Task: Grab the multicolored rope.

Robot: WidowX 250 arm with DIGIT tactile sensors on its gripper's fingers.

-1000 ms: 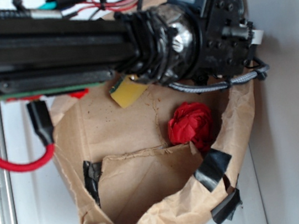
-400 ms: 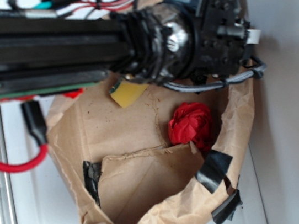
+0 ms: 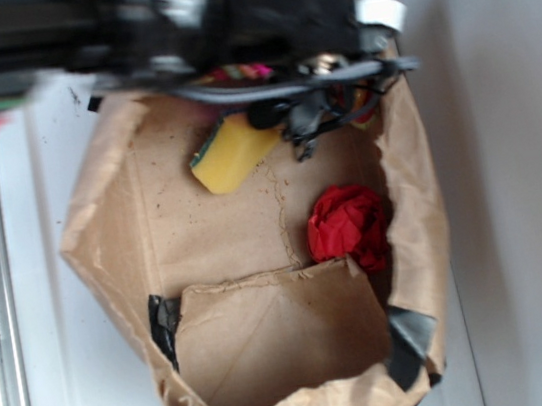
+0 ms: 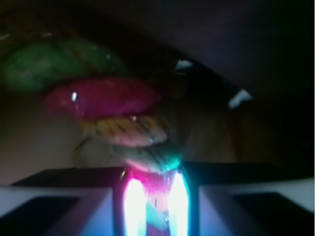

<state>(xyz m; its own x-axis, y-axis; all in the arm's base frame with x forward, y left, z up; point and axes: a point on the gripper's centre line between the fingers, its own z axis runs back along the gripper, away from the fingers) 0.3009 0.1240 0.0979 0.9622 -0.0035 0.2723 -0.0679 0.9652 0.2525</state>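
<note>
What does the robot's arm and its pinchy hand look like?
The arm is mostly black and blocky, blurred in the outside view. A grey cable loops under it, with a white tag on one side. In the wrist view the gripper shows two flat, pale grey-white fingers with darker faces. Its finer markings are too blurry to read.

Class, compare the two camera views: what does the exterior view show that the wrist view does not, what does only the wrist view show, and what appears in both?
Only the exterior view shows the brown paper tray, the yellow sponge and the red cloth ball lying in it. Only the wrist view shows the gripper closed on the multicolored rope, its green, red and yellow strands seen close up. Both show the rope, though in the exterior view only a blurred bit peeks out beneath the arm.
</note>
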